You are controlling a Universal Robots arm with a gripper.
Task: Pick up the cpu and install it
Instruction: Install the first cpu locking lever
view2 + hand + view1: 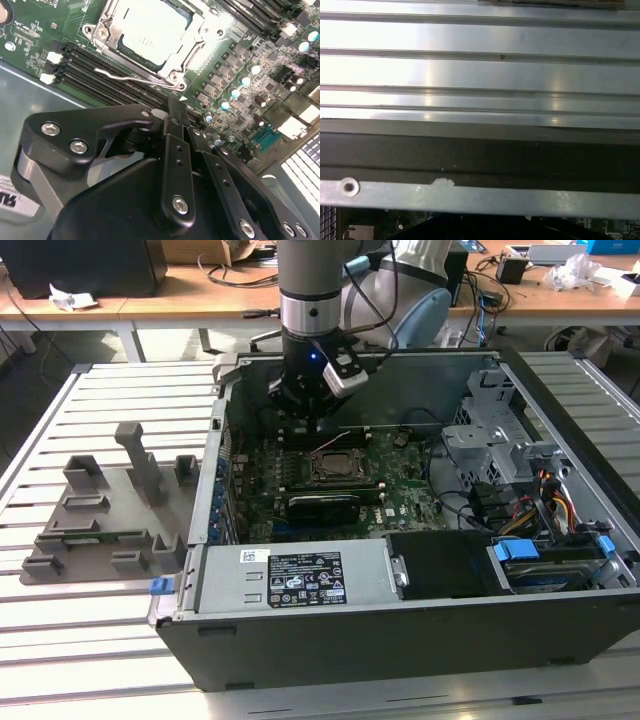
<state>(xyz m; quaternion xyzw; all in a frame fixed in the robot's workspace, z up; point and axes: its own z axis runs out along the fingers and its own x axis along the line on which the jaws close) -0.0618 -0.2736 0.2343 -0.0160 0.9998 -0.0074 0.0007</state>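
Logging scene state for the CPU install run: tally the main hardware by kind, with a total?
CPU, seated in the motherboard socket: 1
Computer case, open: 1
Grey plastic fixture, at the exterior view's left: 1
Gripper, above the board beside the socket: 1
Total: 4

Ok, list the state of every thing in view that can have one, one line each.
cpu: seated in the socket, not held.
socket: frame around the chip, thin lever sticking up.
gripper: shut, empty, above the motherboard beside the socket.
computer case: side open, interior exposed.
grey fixture: holds no chip.
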